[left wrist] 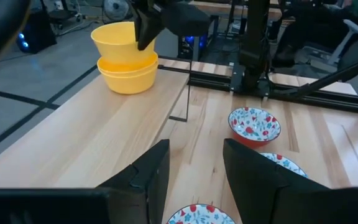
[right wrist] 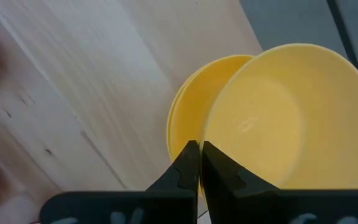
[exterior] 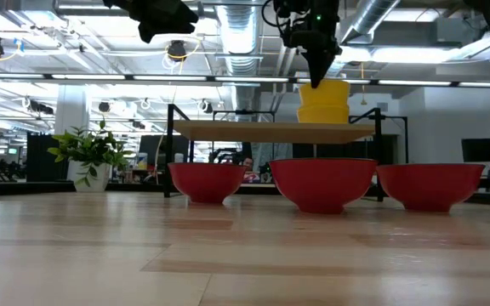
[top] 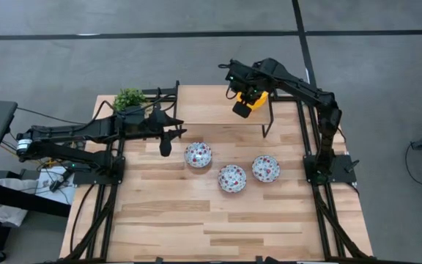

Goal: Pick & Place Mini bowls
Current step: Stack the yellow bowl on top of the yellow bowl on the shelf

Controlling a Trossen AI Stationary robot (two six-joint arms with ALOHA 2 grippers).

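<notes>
Nearest the low camera, bare wooden table (exterior: 245, 255), then three patterned bowls (top: 232, 177) in a row across the middle, red outside and white with flowers inside. Behind them, on a raised shelf (exterior: 270, 130) at the back middle of the table, two yellow bowls stacked (left wrist: 127, 70), and a third yellow bowl (right wrist: 291, 118) pinched by its rim in the right gripper (right wrist: 199, 163), fingers pressed together on the thin wall. Held bowl sitting tilted and slightly off-centre over the stack, overlapping it toward one side, apparently just above or only partly nested. For a clean placement: level the bowl first, centre it over the stack, lower straight down until seated, then release without dragging sideways, since a light stack on a narrow shelf seems easy to knock off. Rim grip near one edge, so some swing on release likely; slow opening advised. Left gripper (left wrist: 194, 174) hovering at the left of the table near a small potted plant (top: 129, 98), fingers spread and holding nothing, just beside the leftmost patterned bowl and close to the shelf.
</notes>
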